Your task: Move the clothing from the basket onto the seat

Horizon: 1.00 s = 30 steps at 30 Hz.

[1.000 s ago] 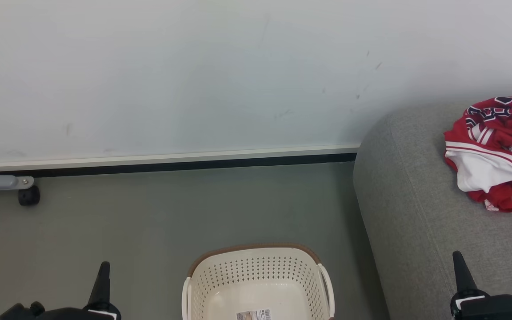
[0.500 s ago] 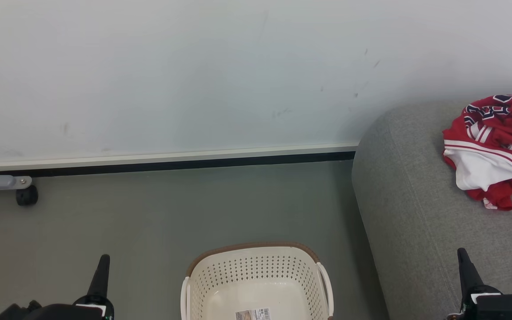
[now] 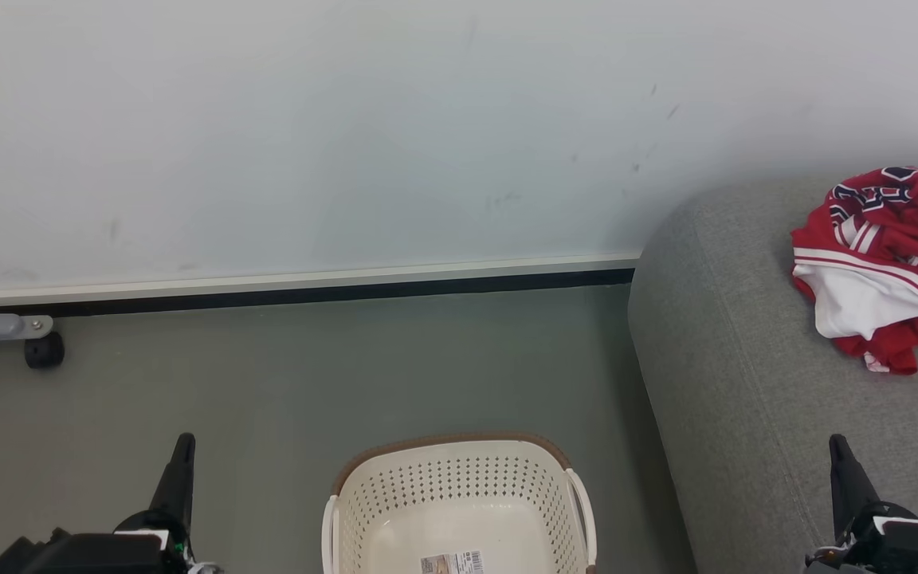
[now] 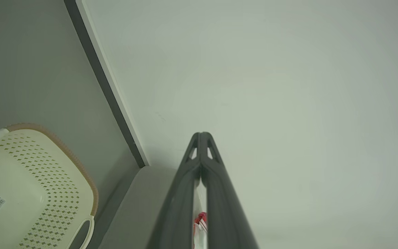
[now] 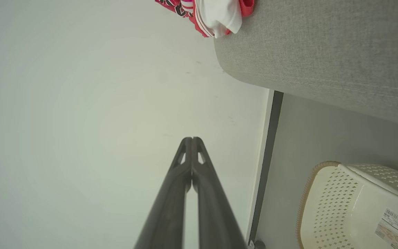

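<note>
Both jaws are clenched on nothing: in each wrist view the two dark fingers meet at their tips with no cloth between them. The red sliver low in the slit of the left pair is, I judge, the clothing seen far off, not something gripped. The left gripper and right gripper point toward the wall. The left hangs over bare floor, the right over the near edge of the sofa, with the basket between them.

The basket stands on the floor near the sofa's rounded end, apart from it. Its bottom shows a label and no cloth, in the head view and the right wrist view alike. The clothing lies crumpled on the sofa, toward the far edge by the wall and well in from the rounded end. Whether it holds both garments I cannot tell.

The carrying looks done, so the step in hand is likely a check and a tidy rest. To do that well:
- Keep the jaws shut and the arms wide of the basket's rim, so no finger hooks a handle.
- Keep the right arm short of the clothing, so nothing drags toward the end edge.
- Look into the basket's near corners, which the head view cuts off, before calling it empty.
</note>
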Available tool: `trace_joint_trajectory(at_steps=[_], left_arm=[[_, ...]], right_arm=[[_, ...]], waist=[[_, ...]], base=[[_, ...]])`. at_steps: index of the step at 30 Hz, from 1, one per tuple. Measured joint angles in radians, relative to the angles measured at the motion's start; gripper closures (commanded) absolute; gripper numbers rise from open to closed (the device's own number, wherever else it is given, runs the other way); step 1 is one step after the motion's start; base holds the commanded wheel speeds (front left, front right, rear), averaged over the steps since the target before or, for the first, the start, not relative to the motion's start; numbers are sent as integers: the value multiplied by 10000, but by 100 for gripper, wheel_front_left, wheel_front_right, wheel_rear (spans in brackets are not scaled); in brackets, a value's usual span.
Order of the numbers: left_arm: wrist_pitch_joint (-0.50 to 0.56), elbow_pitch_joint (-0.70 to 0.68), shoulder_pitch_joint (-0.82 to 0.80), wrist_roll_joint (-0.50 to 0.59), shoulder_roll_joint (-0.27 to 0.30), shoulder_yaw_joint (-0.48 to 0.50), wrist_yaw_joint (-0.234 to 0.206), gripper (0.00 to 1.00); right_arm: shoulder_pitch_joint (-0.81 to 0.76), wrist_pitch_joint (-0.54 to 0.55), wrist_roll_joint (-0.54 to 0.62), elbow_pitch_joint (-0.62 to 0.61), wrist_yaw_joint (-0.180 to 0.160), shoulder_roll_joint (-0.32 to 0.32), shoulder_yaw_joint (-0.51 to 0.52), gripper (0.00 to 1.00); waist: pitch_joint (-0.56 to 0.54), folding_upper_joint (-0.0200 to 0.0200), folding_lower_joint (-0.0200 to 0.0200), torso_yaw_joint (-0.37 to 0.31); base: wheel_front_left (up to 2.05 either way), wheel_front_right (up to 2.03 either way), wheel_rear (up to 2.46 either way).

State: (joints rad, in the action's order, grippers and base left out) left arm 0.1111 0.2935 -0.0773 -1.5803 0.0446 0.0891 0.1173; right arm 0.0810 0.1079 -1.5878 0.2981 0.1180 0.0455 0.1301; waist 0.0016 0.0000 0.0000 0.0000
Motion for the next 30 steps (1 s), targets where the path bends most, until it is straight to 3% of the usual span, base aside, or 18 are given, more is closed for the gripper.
trace_joint_trajectory(at_steps=[30], left_arm=[[25,15,-34,-201,-15,21,63,100]], right_arm=[[113,56,-77,12,23,-10,31,100]], waist=[[1,0,0,-1]], base=[[0,0,0]])
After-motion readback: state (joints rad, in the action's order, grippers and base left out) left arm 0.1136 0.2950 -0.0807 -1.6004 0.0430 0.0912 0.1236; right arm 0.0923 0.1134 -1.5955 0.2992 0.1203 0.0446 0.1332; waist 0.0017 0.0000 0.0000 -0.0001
